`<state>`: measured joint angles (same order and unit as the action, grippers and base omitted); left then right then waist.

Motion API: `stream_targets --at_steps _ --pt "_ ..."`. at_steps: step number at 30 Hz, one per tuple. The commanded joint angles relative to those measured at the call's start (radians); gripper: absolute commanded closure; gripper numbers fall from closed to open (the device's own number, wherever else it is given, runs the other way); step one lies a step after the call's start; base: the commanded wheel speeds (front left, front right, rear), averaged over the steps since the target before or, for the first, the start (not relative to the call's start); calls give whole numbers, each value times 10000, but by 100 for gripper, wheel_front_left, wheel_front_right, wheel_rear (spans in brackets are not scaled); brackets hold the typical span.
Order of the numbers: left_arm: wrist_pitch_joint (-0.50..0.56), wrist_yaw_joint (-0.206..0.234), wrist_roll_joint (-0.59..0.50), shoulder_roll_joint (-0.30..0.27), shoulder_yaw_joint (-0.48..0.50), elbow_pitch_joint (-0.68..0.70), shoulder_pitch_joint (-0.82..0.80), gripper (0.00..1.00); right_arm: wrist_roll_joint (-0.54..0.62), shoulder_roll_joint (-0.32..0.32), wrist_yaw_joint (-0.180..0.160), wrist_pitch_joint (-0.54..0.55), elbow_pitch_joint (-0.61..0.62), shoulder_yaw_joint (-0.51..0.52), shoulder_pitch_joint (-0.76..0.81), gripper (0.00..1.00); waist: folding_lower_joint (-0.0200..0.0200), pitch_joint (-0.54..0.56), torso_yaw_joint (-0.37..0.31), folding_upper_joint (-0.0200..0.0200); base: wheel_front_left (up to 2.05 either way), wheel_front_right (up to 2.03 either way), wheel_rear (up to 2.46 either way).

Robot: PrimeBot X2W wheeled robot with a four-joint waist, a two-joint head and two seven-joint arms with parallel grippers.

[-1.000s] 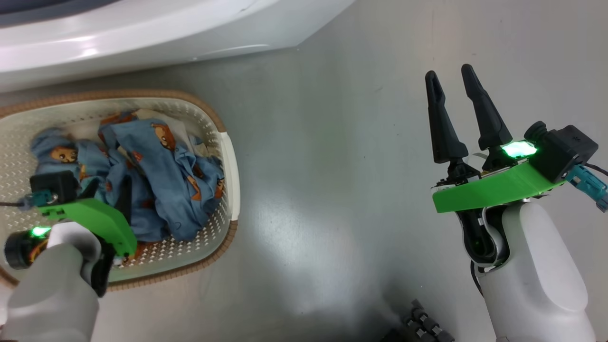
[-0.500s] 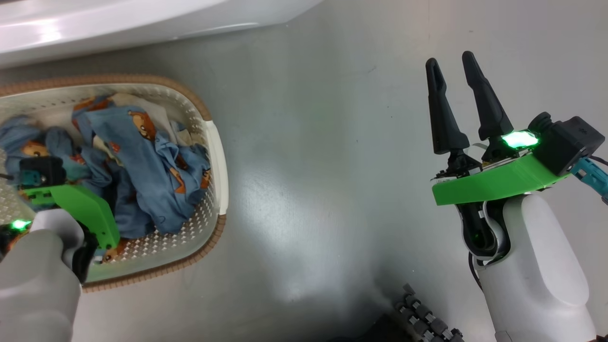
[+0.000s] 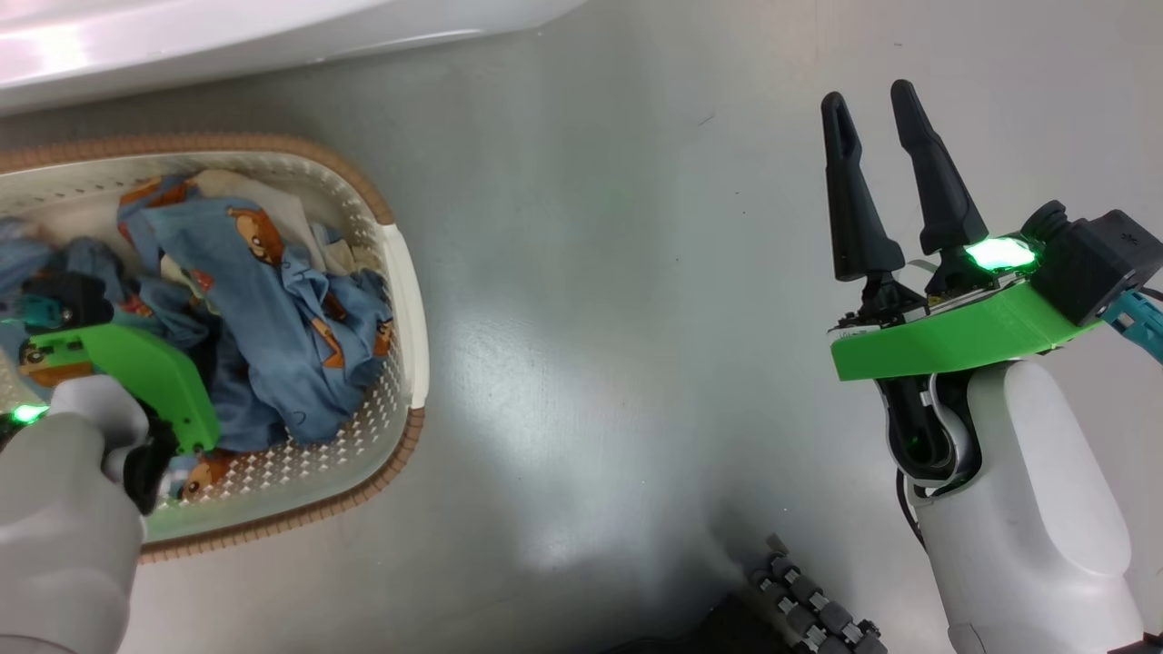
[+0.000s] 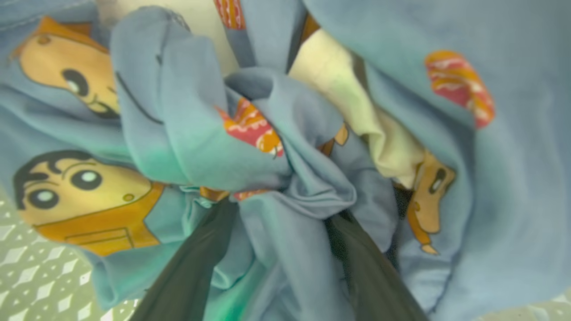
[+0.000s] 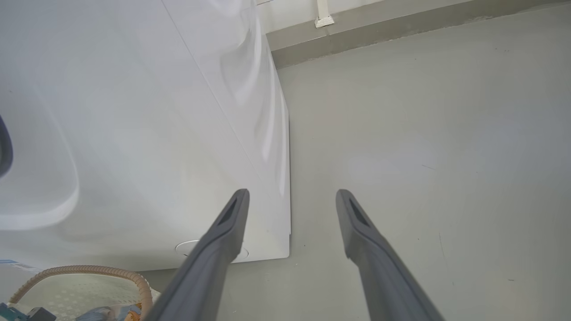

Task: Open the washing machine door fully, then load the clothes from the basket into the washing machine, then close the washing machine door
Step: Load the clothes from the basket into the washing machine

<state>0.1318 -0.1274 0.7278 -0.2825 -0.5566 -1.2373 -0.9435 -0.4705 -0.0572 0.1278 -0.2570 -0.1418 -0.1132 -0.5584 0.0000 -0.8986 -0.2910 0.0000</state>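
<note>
The cream basket [image 3: 406, 282] with its brown rim stands on the floor at the left, just below the white washing machine [image 3: 227, 36]. The light blue clothes [image 3: 273, 309] with orange cartoon figures lie heaped inside it. My left gripper [image 4: 285, 209] is pushed down into the heap. Its dark fingers [image 4: 196, 267] stand apart and open, with a fold of cloth bunched between them. My right gripper [image 3: 872, 100] hangs open over bare floor, far right of the basket. The right wrist view shows my right gripper [image 5: 292, 196], the washing machine [image 5: 134, 111] front and the basket [image 5: 89, 269] rim. The washing machine door is only partly in view.
Grey floor [image 3: 591, 318] stretches between the basket and my right arm. Black rollers of my base [image 3: 809, 609] show at the bottom edge. A round filter cap [image 5: 192, 247] sits low on the washer's front, and a wall skirting [image 5: 401, 31] runs behind it.
The whole head picture has shifted, so the camera moved. My left gripper has moved down into the clothes. Both grippers remain open.
</note>
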Motion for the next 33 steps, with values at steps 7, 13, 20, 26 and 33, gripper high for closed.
stream_targets --at_steps 7,13,20,26,33 --pt "-404 -32 296 -20 -100 102 194 100 111 70 29 -48 120 -161 288 0 0 295 190 0 0 0 0" --pt "-872 -32 861 116 -51 226 677 100 172 70 29 -48 -100 -251 292 0 0 931 367 0 0 0 0" --pt "-1217 -32 1733 314 -270 1088 1587 100 218 70 29 -48 -378 -372 400 0 0 1927 648 0 0 0 0" --pt "-1810 -32 1999 -52 -1011 1711 2271 100 231 48 29 -48 -669 -443 600 0 0 2820 837 0 0 0 0" --pt "-2467 -33 2222 -281 -1604 2260 2691 100 177 -64 29 -48 -826 -408 867 0 0 3550 1068 0 0 0 0"
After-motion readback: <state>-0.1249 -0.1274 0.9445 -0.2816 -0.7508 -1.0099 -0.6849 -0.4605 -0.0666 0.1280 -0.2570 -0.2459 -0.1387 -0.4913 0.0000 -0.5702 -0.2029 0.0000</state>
